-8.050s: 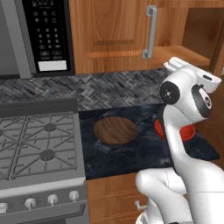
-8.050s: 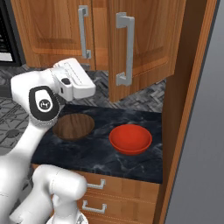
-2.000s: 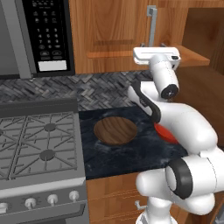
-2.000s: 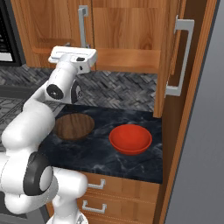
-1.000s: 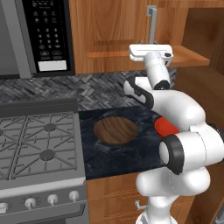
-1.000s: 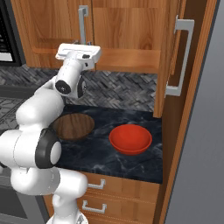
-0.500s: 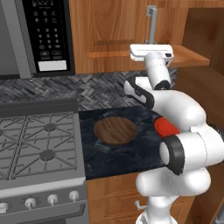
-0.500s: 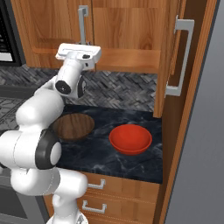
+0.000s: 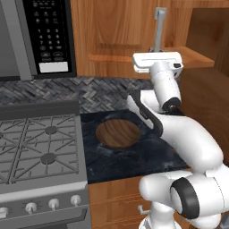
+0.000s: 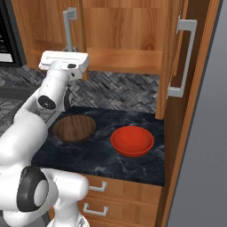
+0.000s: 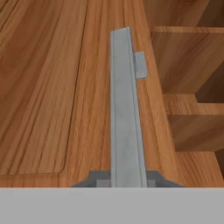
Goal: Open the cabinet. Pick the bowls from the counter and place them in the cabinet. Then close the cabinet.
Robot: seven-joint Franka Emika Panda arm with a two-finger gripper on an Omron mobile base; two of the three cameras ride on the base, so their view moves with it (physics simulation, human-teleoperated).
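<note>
Hand (image 9: 157,62): raised at left door handle (image 11: 126,109) of cabinet (image 10: 119,31); grip state not discernible.
Change: left door starting to swing open, hand moving with it; right door (image 10: 177,57) already swung open.
Bowls: wood-grain bowl (image 9: 118,133) and red bowl (image 10: 132,140) on tabletop (image 10: 102,155).

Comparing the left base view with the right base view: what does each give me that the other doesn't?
Left base view alone: the black microwave and the grey gas stove top. Right base view alone: the glossy red bowl, unobstructed, and the open right-hand cabinet door with its grey bar handle. Both share the dark brown wood-grain bowl on the dark marbled stone counter, and the arm's hand raised at the left door's grey bar handle.
</note>
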